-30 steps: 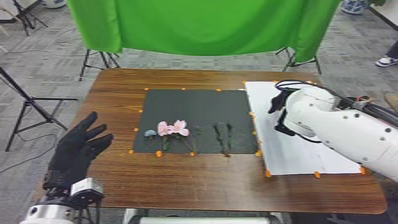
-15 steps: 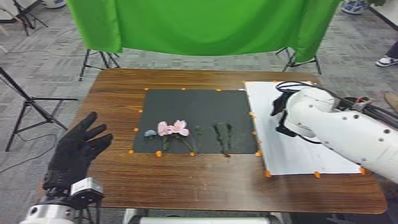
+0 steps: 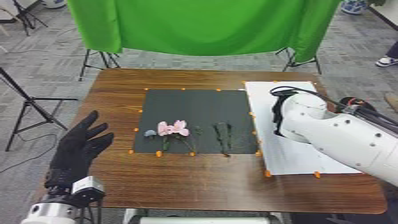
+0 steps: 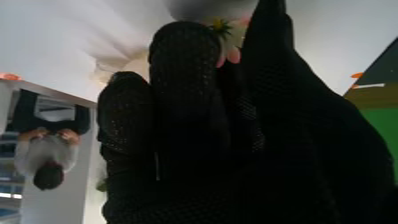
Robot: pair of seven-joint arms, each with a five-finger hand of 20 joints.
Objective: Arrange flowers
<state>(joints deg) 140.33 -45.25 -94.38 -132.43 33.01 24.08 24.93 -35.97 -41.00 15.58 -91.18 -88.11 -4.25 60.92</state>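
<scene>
Over the white sheet, the right hand hangs at the end of its arm.
I can't tell whether it's open or clamped on something, though its wrist view shows pink petals beyond it. On the dark mat, left of the sheet, lie the pink flowers and green stems; by the table's left edge, the left hand has its fingers apart.
</scene>
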